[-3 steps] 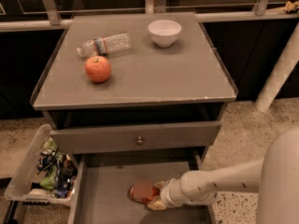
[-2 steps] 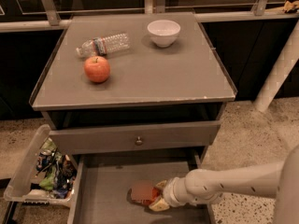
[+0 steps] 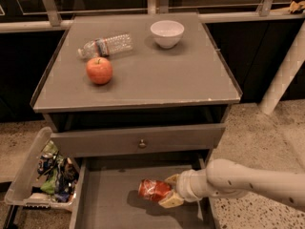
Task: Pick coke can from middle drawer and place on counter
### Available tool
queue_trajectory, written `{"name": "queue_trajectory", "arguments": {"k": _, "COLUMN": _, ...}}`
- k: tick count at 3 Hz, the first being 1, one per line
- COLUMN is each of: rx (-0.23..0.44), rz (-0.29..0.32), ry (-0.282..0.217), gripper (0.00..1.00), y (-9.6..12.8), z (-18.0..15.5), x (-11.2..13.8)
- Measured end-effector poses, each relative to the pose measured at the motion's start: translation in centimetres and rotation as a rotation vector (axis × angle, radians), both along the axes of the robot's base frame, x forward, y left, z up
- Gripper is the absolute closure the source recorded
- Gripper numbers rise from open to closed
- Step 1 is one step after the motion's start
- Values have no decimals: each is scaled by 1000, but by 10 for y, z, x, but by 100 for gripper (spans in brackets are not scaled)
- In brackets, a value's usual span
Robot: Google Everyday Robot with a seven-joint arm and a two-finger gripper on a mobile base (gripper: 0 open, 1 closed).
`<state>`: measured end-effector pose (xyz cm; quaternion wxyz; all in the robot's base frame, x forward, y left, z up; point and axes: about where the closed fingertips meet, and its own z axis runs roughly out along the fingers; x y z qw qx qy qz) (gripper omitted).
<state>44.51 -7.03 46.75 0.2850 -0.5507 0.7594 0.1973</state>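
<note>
Lifted slightly since a second ago, the coke can point(image 3: 152, 190) has also drifted toward the right wall of the middle drawer point(image 3: 109, 197), carried by the gripper point(image 3: 167, 191), whose jaws are clenched on the can's right end. It lies sideways just above that drawer's floor, likely gripped endwise because the reach comes in from the drawer's right. Above the drawer, the worktop point(image 3: 157, 75) has bare space for setting it down.
</note>
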Motion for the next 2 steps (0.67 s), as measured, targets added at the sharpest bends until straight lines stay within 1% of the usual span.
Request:
{"name": "queue_trajectory", "arguments": {"k": 1, "rx": -28, "rz": 7, "ry": 5, "gripper": 100, "y": -17, "z": 53, "x": 0}}
{"name": "queue_trajectory", "arguments": {"k": 2, "rx": -108, "rz": -5, "ry": -28, "gripper": 100, "y": -37, "z": 114, "x": 9}}
